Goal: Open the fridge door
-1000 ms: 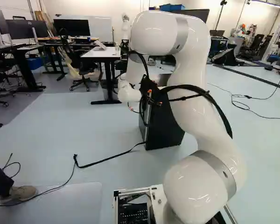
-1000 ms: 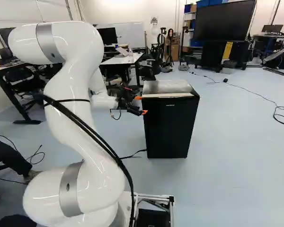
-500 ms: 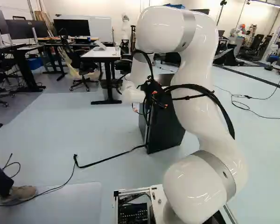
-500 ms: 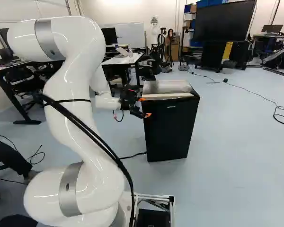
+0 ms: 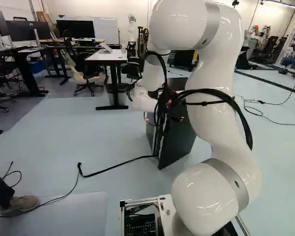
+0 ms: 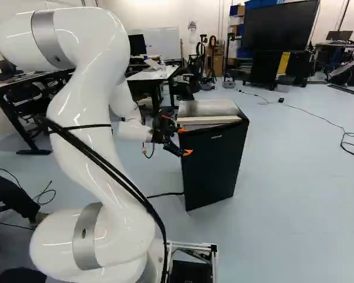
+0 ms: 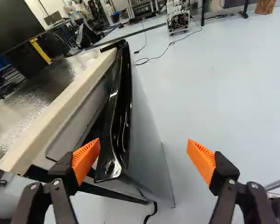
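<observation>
In the right base view my gripper (image 6: 185,141) is at the handle-side edge of the black fridge door (image 6: 217,162), beside the fridge's silver top (image 6: 207,108). The door stands ajar. From the wrist, the gripper (image 7: 143,147) is open, its fingers wide apart on either side of the door's glossy top edge (image 7: 120,112). One orange pad (image 7: 86,158) is at the gap between door and fridge body (image 7: 60,107); whether it touches the door's inner side I cannot tell. The other pad (image 7: 201,160) stands clear of the outer face. The arm partly hides the fridge in the left base view.
A black cable (image 5: 113,167) runs over the floor from near the fridge. A person's shoe (image 5: 20,203) is at the lower left of the left base view. Behind stand a white table (image 5: 107,56), chairs, a large screen (image 6: 279,26) and another robot (image 5: 132,32).
The door has swung wider, its free edge coming nearer to the base. My gripper has moved back toward the base along with that edge. The base has stayed put.
</observation>
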Controlling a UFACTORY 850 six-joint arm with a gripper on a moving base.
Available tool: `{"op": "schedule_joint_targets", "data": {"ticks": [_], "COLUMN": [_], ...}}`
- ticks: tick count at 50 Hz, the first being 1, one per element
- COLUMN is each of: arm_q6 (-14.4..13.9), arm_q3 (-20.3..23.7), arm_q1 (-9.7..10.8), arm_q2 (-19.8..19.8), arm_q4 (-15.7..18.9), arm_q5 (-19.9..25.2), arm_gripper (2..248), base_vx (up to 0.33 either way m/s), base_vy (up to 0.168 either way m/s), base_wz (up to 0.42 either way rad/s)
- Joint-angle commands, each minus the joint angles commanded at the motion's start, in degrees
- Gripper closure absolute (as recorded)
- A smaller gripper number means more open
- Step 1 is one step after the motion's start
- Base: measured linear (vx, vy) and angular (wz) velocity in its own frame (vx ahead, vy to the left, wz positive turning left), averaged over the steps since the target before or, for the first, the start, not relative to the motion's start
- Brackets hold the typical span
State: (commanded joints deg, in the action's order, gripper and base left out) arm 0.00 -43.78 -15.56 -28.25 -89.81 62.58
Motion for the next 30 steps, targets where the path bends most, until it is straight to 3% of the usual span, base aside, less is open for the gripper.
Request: {"op": "schedule_joint_targets", "data": {"ticks": [30], "arm_q6": [0.0], "arm_q3": [7.9], "arm_q1": [1.9], "arm_q2": [4.5], "arm_q4": [-11.9], "arm_q5": [0.0], "arm_gripper": [3], "base_vx": [0.0], "base_vy": [0.0], "base_wz": [0.0]}}
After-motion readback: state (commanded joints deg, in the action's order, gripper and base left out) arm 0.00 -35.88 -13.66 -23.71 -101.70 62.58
